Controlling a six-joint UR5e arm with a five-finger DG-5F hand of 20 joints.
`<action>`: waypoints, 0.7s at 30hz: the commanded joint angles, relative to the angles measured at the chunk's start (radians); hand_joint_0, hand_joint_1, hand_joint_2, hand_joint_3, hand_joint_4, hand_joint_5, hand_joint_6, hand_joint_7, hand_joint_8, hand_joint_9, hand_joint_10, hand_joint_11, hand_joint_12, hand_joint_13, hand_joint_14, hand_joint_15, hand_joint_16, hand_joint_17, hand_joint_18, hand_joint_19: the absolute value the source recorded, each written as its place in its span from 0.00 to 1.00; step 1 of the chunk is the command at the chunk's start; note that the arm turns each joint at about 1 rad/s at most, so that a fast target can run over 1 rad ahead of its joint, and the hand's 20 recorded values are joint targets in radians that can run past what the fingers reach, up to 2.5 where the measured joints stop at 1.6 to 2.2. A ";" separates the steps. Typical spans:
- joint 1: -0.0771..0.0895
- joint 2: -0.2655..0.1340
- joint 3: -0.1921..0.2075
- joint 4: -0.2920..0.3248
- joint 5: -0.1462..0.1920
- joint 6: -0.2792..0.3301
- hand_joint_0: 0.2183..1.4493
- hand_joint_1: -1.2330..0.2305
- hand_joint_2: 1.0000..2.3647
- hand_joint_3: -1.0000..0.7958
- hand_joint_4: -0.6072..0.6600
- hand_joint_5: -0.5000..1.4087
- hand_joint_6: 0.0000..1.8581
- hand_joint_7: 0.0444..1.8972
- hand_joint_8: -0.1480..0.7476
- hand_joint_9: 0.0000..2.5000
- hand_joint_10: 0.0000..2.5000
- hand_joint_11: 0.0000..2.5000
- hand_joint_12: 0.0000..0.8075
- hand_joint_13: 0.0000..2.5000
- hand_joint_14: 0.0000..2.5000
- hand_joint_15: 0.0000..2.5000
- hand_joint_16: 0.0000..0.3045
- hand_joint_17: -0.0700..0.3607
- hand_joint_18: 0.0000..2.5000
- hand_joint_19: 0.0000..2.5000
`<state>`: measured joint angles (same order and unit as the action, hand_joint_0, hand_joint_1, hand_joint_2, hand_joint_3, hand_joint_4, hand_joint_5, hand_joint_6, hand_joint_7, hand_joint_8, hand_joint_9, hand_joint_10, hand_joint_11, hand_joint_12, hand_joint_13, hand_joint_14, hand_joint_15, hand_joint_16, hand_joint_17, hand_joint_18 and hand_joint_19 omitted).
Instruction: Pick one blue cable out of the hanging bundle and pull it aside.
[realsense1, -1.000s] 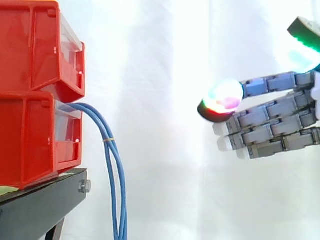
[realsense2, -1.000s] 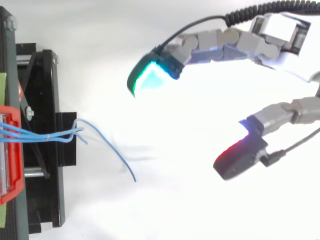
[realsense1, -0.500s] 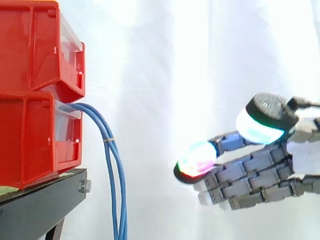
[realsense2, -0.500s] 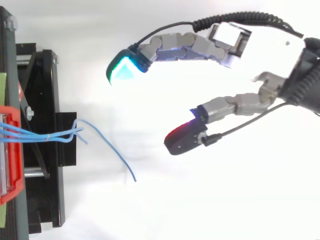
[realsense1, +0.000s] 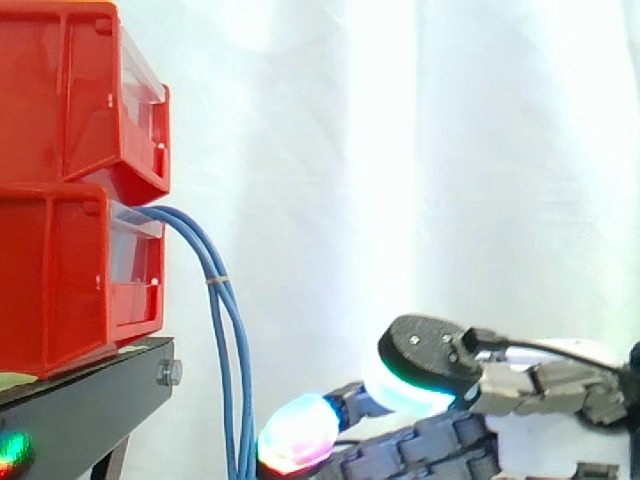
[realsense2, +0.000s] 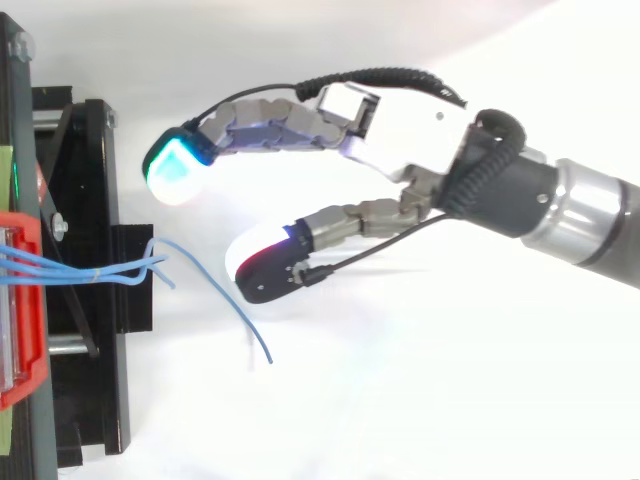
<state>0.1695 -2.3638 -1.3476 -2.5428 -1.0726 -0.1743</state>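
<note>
Bins: two red ones stacked on the black stand, well ahead of my fingertips, with the white curtain behind everything. Blue cable bundle exits the front of the lower bin, arcs over its lip and hangs straight down past the stand edge. That leaves free hanging length to work on.

Hand: wide, holding nothing. The fingers are stretched toward the bundle and sit low, below bin level in the side view. That puts me under the small yellowish tie, where the strands can separate. The green-glowing pad is out to one side and the red-glowing pad is opposite it. The gap between them faces the cables.

From above, one loose strand splays off the rest toward me and curves past just beside the red-glowing pad. I can't tell if it touches. The rest of the bundle lies beyond both pads, against the stand.

My read: this is the approach stage, nothing picked yet. The stray strand is the obvious candidate since it sits apart from the others. The next move needs that strand between the pads before closing. The risks are catching two strands, or nudging it out of the gap, since it's thin and hangs free.
</note>
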 joint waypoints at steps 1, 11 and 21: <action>-0.001 -0.037 0.041 0.002 -0.007 0.024 0.19 0.32 0.00 0.28 0.61 0.15 0.27 0.37 0.45 0.17 0.00 0.03 0.48 0.16 0.00 0.04 0.16 0.42 0.10 0.01; 0.015 -0.043 0.090 0.042 -0.010 -0.077 0.19 0.32 0.00 0.28 0.61 0.15 0.27 0.37 0.45 0.17 0.00 0.03 0.48 0.16 0.00 0.04 0.16 0.42 0.09 0.01; 0.027 -0.106 0.100 0.160 -0.014 -0.091 0.19 0.32 0.00 0.28 0.61 0.15 0.27 0.37 0.45 0.17 0.00 0.04 0.48 0.16 0.00 0.04 0.16 0.42 0.09 0.01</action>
<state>0.1947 -2.4415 -1.2547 -2.4164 -1.0849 -0.2848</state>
